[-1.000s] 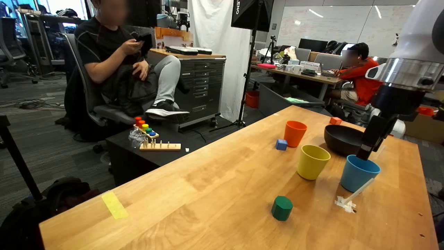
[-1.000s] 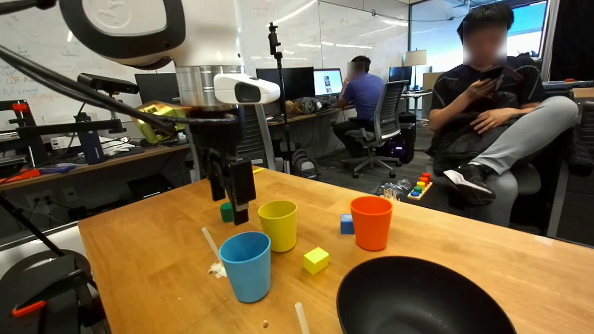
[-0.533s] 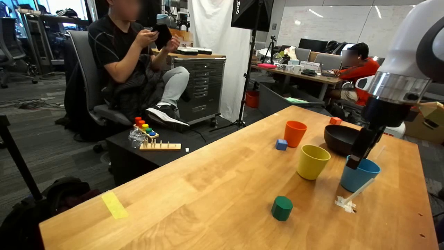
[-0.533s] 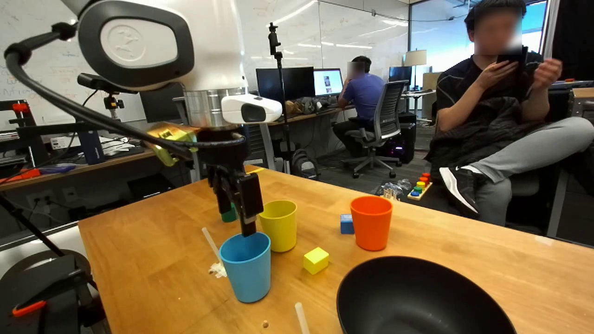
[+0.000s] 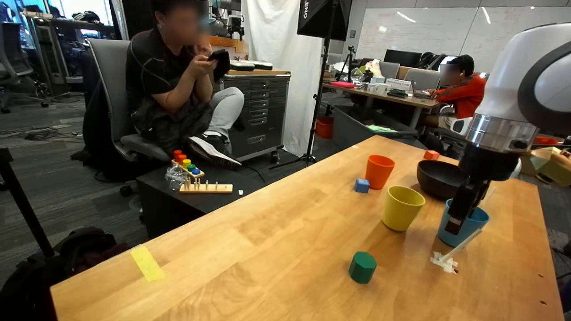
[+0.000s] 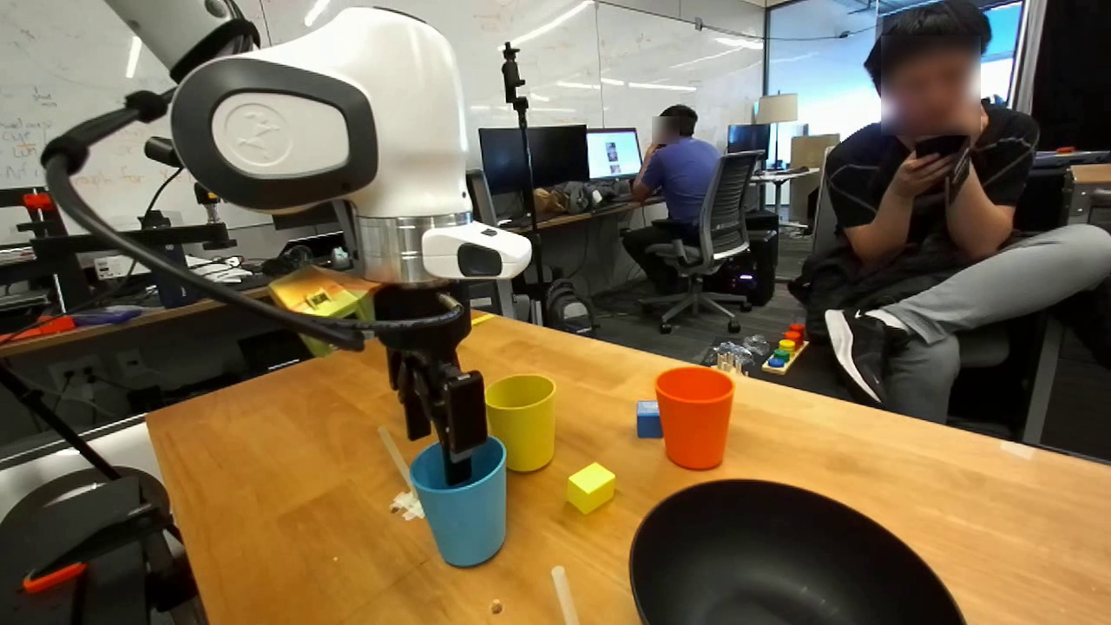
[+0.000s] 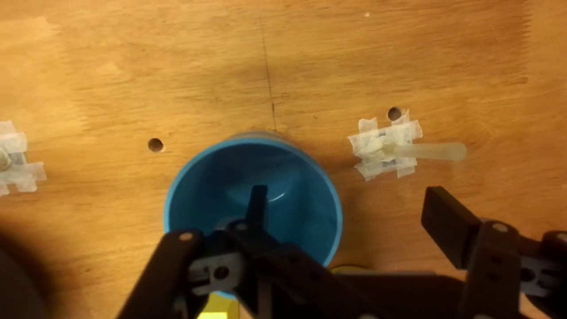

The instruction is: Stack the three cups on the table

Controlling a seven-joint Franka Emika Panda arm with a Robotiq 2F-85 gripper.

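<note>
Blue cup point(image 6: 470, 525), yellow cup point(image 6: 526, 430), orange cup point(image 6: 694, 423) stand apart on the table point(image 6: 295, 486).

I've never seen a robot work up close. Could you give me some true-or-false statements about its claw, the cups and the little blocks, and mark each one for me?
1. The gripper stands open, with one finger inside the blue cup. True.
2. The blue cup hangs in the air. False: it stands on the table.
3. The yellow cup, the orange cup and the blue cup are all upright. True.
4. The orange cup sits inside the yellow cup. False: they stand apart.
5. The orange cup stands on top of a block. False: it stands on the table, with a blue block beside it.
6. A yellow block lies outside the black bowl. True.
</note>
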